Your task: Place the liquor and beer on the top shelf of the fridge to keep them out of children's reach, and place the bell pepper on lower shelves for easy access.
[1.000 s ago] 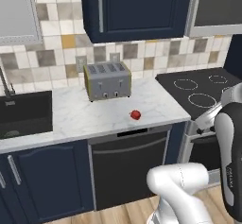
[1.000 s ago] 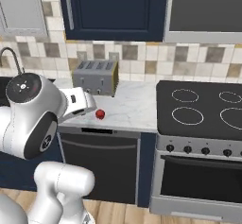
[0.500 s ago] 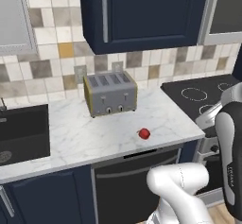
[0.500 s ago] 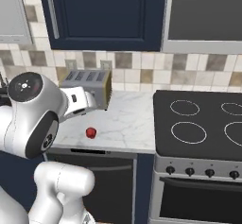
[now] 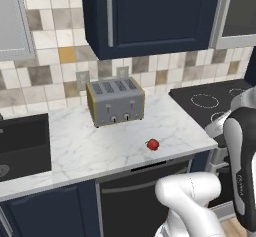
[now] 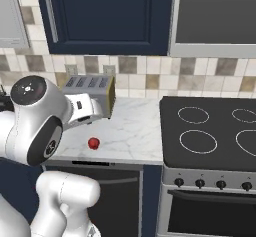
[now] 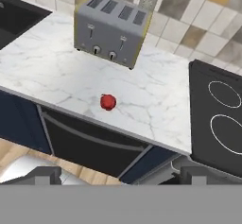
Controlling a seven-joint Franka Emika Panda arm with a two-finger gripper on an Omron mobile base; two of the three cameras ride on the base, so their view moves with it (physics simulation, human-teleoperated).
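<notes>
- The hand (image 7: 121, 176) stands spread wide and holds nothing; in the hand view its two dark fingertips (image 7: 41, 175) rise at the bottom, well apart from each other.
- It looks down from in front of the desk (image 7: 56, 76), over the dark front panel (image 7: 90, 145) below the desk edge.
- The bell pepper (image 7: 108, 102) lies on the white marble desk near its front edge, well apart from the hand and touching nothing else.
- In the left base view the bell pepper (image 5: 153, 144) sits in front of the toaster (image 5: 115, 101), a little to its right; the right base view shows the bell pepper (image 6: 93, 143) just beside the arm's white link.
- The grey four-slot toaster (image 7: 112, 30) stands upright near the tiled back wall (image 7: 189, 15).
- A black cooktop (image 6: 210, 131) lies to the right of the desk, a dark sink (image 5: 22, 143) to the left.
- Dark blue wall cabinets (image 5: 150, 16) hang above.
</notes>
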